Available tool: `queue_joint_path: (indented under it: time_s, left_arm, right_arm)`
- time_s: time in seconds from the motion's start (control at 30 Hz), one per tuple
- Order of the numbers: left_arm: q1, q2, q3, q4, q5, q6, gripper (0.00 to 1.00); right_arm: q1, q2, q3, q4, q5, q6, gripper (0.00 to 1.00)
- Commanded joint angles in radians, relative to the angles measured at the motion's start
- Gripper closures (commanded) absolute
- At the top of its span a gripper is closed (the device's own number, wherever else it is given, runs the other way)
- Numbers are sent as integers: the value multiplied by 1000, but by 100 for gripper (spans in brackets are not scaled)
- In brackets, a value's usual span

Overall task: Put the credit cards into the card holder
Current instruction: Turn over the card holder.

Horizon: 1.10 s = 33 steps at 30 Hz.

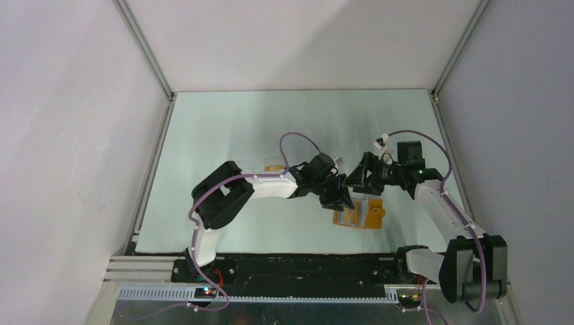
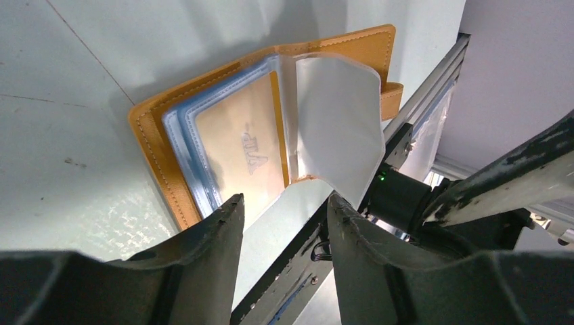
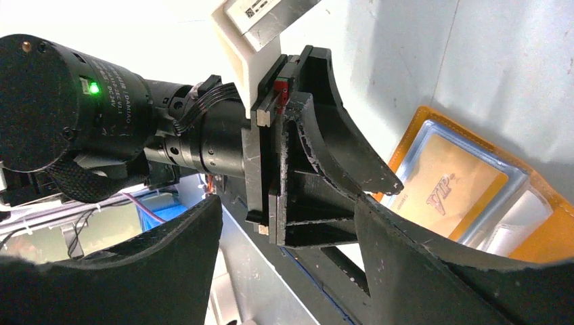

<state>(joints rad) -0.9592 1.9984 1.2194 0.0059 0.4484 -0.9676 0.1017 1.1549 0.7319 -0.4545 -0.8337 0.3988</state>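
Left arm is folded with its elbow up high. The white forearm runs across to the right, and the left fingers (image 1: 338, 200) tip down over the far-left corner of the card holder (image 1: 369, 217). The right arm climbs the right side of the bench (image 1: 237, 128), then bends back so the right fingers (image 1: 355, 179) point left, almost nose to nose with the left ones, just behind the holder.

Left fingers (image 2: 284, 201) are parted a moderate amount with nothing between them, only bench and holder showing through the gap. Right fingers (image 3: 288, 210) are spread wide and also empty. What fills the gap in that wrist view is the other arm's wrist and fingers, further off.

From the top view most of the holder shows, with only its far-left part under the left fingers, but you can't read much there. There's also a small orange patch (image 1: 274, 167) behind the left forearm, too tiny to tell what it is.

The card holder (image 2: 152, 156) lies open flat on the bench, mustard-orange with stitched edges, blue-edged plastic inside and a tab clasp (image 2: 391, 100) sticking out. A tan credit card (image 2: 237, 145) marked "VIP" sits inside a pocket. One clear sleeve (image 2: 335, 128) is lifted and curling over.
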Motion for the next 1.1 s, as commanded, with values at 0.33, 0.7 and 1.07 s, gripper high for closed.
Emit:
queue_joint_path:
  time_s: [0.33, 0.7, 1.07]
  left_arm:
    - [20, 6, -18, -44, -134, -19, 47]
    - [30, 35, -15, -58, -138, -33, 54]
    - [34, -53, -27, -112, -191, 3, 60]
  right_arm:
    - [-54, -13, 1, -135, 206, -31, 47]
    - [42, 135, -26, -200, 501, 52, 100]
    - [88, 238, -88, -153, 657, 107, 100]
